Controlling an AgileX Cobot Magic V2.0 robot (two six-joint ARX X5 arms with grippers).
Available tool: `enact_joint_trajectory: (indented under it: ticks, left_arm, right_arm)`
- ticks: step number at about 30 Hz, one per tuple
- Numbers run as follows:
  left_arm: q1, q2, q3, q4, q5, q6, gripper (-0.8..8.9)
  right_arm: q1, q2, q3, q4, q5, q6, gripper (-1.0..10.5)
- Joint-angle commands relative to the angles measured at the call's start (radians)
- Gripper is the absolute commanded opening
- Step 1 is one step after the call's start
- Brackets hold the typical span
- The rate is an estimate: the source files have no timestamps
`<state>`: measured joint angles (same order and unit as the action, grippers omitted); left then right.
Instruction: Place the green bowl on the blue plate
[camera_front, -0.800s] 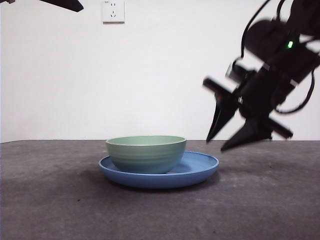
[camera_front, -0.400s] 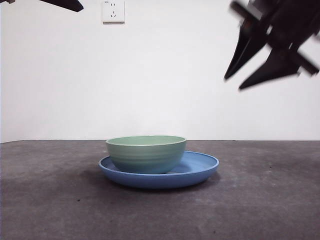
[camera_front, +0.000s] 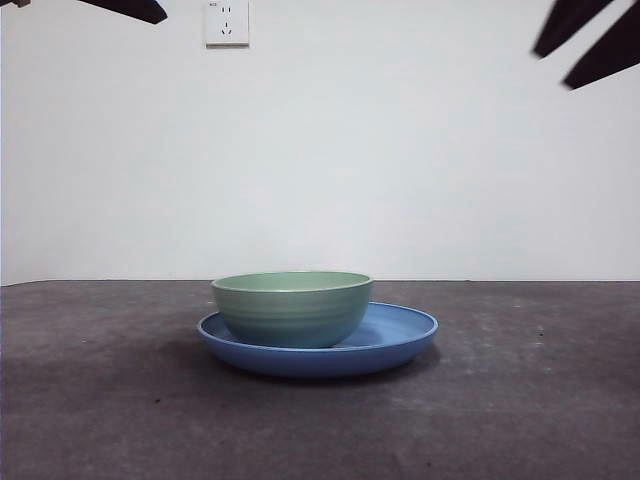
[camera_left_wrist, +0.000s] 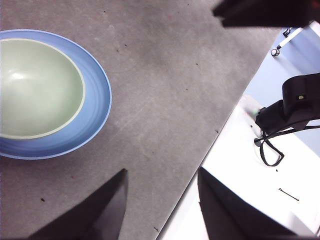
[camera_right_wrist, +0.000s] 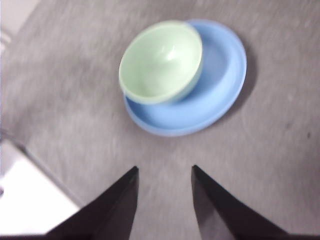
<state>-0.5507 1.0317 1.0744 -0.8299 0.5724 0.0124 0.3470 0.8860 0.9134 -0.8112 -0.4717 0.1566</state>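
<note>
Pale mint-green bowl (camera_front: 292, 308), round and faintly ridged along its side, with a lighter rim, seated upright on glossy blue plate (camera_front: 400, 338). Set off-centre on the plate, toward its left side in the front view, leaving a broad crescent of blue bare on the right. Plate wide and shallow with a raised rim, resting flat on a dark grey, coarse-grained table top (camera_front: 520, 420). Plain white wall behind, with a white socket (camera_front: 226, 21) high up.

Right gripper (camera_front: 588, 38) raised high at the top right corner of the front view, well apart from the crockery, two black tapered jaws parted and holding nothing. Only the jaw tips inside the picture, the rest cut off by the edge. Own wrist view blurred, looking down on bowl and plate from above.

Left gripper (camera_left_wrist: 160, 200) waiting well above the table near its edge, jaws likewise spread and empty; a mere black tip at the top left corner in the front view.
</note>
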Motion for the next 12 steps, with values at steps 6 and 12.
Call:
enact_joint_trajectory:
  ticks: [6, 12]
  left_arm:
    - [-0.006, 0.007, 0.011, 0.008, 0.003, 0.005, 2.25]
    - [-0.006, 0.007, 0.011, 0.008, 0.003, 0.005, 2.25]
  right_arm:
    - [0.026, -0.084, 0.01, -0.166, -0.003, -0.093, 1.7]
    - [0.03, -0.098, 0.01, -0.169, -0.002, -0.094, 1.7]
